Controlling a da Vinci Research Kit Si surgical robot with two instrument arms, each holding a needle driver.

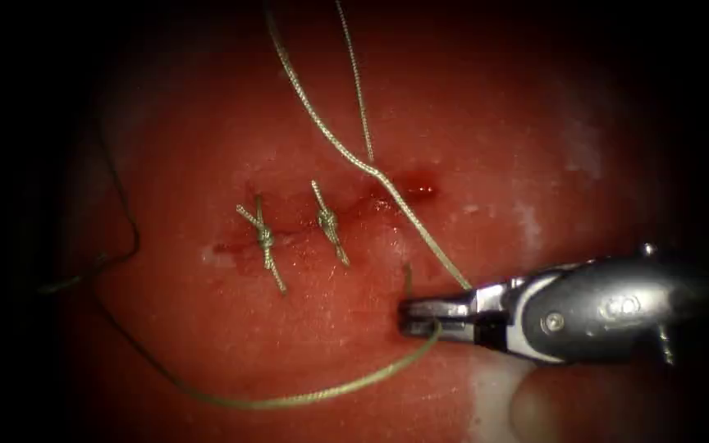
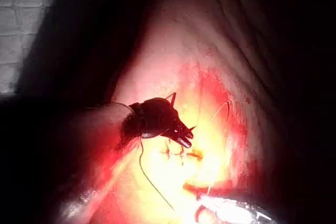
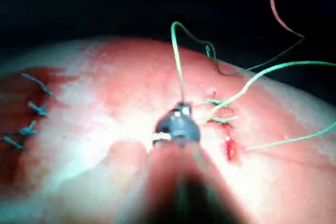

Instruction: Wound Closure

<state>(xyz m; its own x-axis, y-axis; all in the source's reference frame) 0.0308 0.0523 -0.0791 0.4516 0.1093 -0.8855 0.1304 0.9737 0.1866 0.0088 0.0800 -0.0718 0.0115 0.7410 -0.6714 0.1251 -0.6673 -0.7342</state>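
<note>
right tool [image 1: 420, 318] clamping thread [image 1: 305, 399], below cut [image 1: 346, 215]

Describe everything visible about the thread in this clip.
The pale green braided thread runs down across the red tissue, crosses the cut's right end, and reaches the right metal gripper, which is shut on it. A long loop trails left below. Two tied knots sit on the cut.

We read this as a surgical training bench in a lab. Tissue [image 1: 207, 123] is a lit slab under endoscope light, dark all round. Two knotted stitches [image 1: 264, 239] cross the cut [image 1: 354, 209], loose thread [image 1: 305, 399] trails, and a metal needle-driver tool [image 1: 420, 318] reaches in.
</note>
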